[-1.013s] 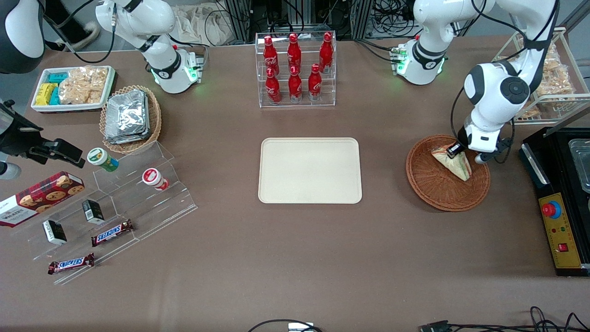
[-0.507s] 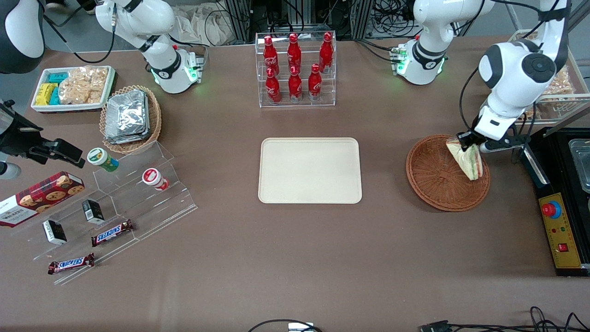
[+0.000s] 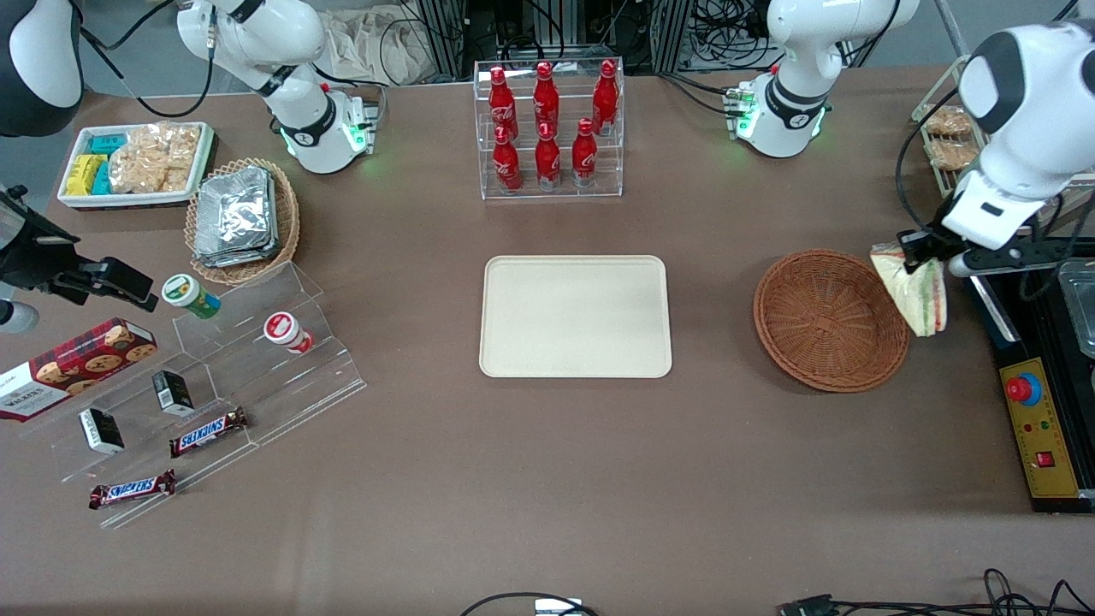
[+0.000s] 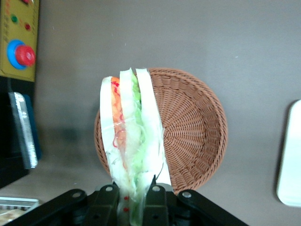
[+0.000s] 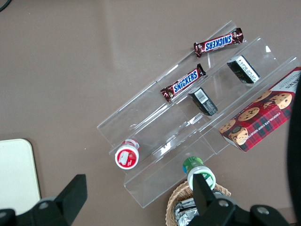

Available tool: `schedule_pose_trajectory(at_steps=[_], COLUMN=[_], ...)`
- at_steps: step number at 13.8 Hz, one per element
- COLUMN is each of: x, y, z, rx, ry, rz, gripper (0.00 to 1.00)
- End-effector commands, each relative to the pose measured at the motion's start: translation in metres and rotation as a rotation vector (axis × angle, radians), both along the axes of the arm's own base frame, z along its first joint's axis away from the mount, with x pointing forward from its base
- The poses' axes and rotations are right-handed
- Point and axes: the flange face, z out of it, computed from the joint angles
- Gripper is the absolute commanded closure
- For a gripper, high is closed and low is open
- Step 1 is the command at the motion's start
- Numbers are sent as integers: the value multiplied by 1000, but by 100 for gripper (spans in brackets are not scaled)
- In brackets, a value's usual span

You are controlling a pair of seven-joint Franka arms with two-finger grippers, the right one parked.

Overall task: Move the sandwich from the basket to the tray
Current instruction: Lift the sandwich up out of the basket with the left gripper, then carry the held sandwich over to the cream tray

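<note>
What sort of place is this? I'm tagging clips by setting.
Likely a robotics lab staged as a snack counter: cola bottles racked, Snickers bars displayed; the gripper holds a sandwich above the basket.

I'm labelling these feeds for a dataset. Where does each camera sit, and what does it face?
Front view: high above the table edge, facing both arms; the gripper holds the sandwich beside the basket.
Left wrist view: looks down past shut jaws.
Right wrist view: over the snack shelf.
All three show the tray.
</note>
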Motion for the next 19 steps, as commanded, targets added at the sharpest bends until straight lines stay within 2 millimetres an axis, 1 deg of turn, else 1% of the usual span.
schedule_pose_trajectory(at_steps=[1, 2, 4, 5, 6, 8, 10, 12, 13, 14, 15, 16, 17, 19], x=[10, 10, 9, 8, 7, 5, 1, -8, -10, -14, -18, -22, -26, -30], y=[-5, -12, -44, -65, -80, -103, -140, -182, -199, -218, -232, -249, -272, -311], z=[42, 49, 53, 54, 54, 54, 59, 54, 50, 50, 49, 44, 41, 27], rx=[10, 6, 16, 23, 27, 34, 16, 24, 24, 13, 0, -8, -32, -56], ry=[26, 28, 23, 21, 21, 18, 11, 10, 12, 11, 13, 16, 6, 5], rz=[-125, -170, -232, -268, -294, -337, -389, -374, -380, -395, -392, -403, -399, -352], gripper=[100, 100, 100, 100, 100, 100, 100, 100, 100, 100, 100, 100, 100, 100])
